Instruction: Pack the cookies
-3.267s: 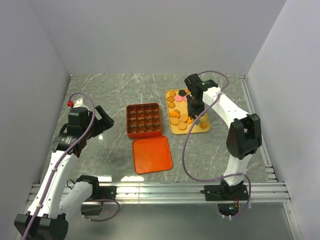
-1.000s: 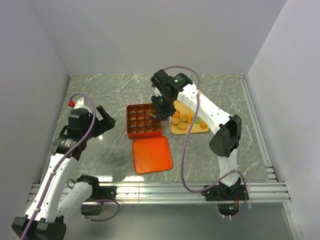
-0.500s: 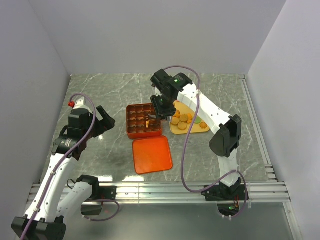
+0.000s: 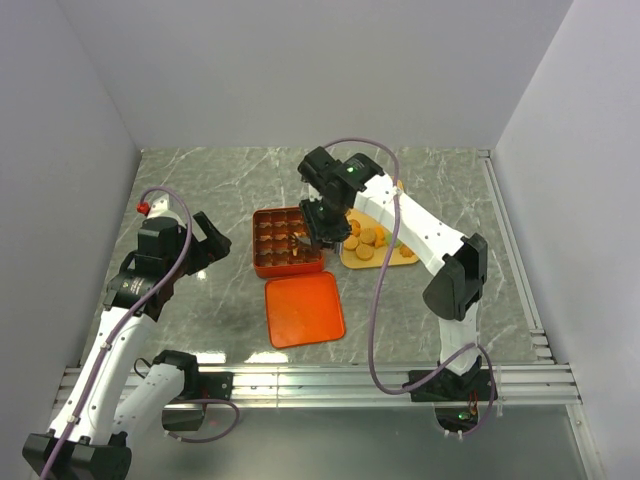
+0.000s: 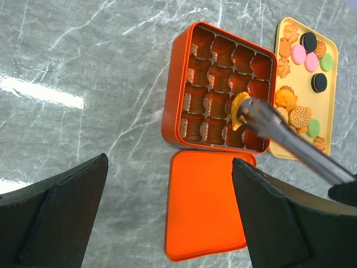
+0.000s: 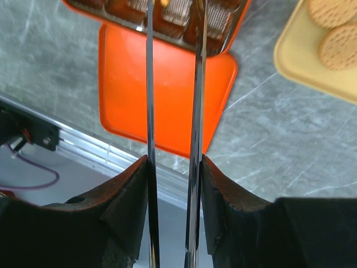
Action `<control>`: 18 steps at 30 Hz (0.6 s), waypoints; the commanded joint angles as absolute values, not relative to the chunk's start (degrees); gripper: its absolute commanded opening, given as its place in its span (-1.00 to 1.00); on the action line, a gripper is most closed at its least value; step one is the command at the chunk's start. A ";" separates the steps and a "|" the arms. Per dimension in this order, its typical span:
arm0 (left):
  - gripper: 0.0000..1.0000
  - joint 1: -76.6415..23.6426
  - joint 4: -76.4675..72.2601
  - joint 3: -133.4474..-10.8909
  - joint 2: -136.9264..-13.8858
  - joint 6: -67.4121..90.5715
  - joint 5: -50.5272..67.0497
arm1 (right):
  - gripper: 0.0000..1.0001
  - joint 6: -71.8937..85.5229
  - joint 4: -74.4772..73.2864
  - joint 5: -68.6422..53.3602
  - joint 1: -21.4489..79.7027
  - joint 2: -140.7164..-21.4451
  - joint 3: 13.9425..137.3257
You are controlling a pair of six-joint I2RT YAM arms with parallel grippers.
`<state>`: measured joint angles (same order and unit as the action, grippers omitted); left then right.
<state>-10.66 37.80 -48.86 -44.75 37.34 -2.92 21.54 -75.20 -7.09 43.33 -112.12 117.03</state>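
Right pincer (image 4: 305,240): its arm rises from the near right edge of the desk (image 5: 83,56), elbow high, forearm crossing leftward above the tray (image 5: 329,106), wrist tipped down. It carries two long thin metal fingers (image 5: 290,140), parallel and a little apart. One tan cookie (image 5: 239,109) stands on edge at their tips, over the right half of the box (image 5: 176,95). Whether it is pinched or lying loose cannot be told, nor which compartment it is in.

Left pincer (image 5: 170,184): its arm is bent upward from the near left edge, wrist aimed toward the box from well to its left. Its jaws are spread wide with nothing between them.

Box: one, orange-red, sixteen compartments, four by four.

Lid (image 5: 203,206): one, flat orange-red square on the desk just beside the box's near side.

Tray: one, yellow, just beside the box's right side.

Cookies on tray (image 5: 301,116): two black (image 5: 308,42), two pink (image 5: 298,54), two green (image 5: 326,61). The tan ones overlap and sit partly behind the metal finger, so no firm count is possible.
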 commanded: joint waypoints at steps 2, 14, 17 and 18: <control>0.98 -10.90 37.09 -48.78 -44.12 38.06 -3.52 | -0.08 22.76 -74.27 -5.98 45.52 -107.49 114.96; 0.98 -11.16 37.18 -48.87 -44.21 38.14 -3.69 | -0.07 23.38 -74.09 -2.38 46.67 -107.75 114.70; 0.98 -11.25 37.18 -48.87 -44.30 38.14 -3.69 | -0.10 23.55 -74.36 -1.58 46.67 -108.37 115.66; 0.98 -11.25 37.26 -48.87 -44.30 38.14 -3.69 | -0.11 23.64 -74.36 -1.50 46.67 -108.72 115.75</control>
<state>-10.96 37.80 -48.86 -44.77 37.34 -2.94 22.98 -74.96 -3.90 46.63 -110.74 113.86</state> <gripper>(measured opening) 0.991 0.453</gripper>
